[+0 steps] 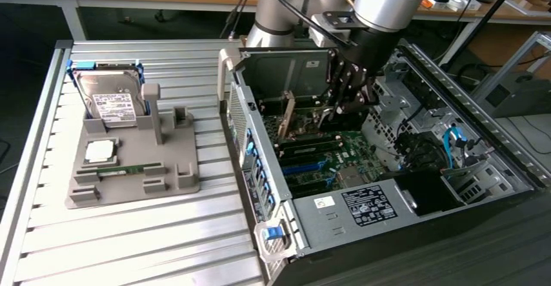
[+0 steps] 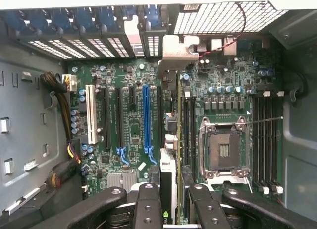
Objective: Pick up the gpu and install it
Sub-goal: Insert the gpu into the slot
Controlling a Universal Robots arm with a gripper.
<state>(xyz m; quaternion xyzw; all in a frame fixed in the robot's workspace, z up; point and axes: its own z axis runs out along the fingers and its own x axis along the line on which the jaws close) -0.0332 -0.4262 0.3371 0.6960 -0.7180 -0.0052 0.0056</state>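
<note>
Dark gpu point(image 2: 168, 169), edge-on and clamped in the narrowed tool point(image 2: 173, 209) above the motherboard point(image 2: 124, 125), inside the open case point(image 1: 293, 73) at three o'clock from the hard drive point(image 1: 112, 102) in the exterior view: best kept upright and lowered squarely, without tilt.

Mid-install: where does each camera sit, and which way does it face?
Exterior view: off the arm, high up, looking down on the open computer case and parts fixture; arm and pincer show.
Wrist view: on the wrist, looking past the pincer's fingers onto the motherboard; the gripped gpu shows edge-on.
Shared: motherboard, computer case, pincer.
</note>
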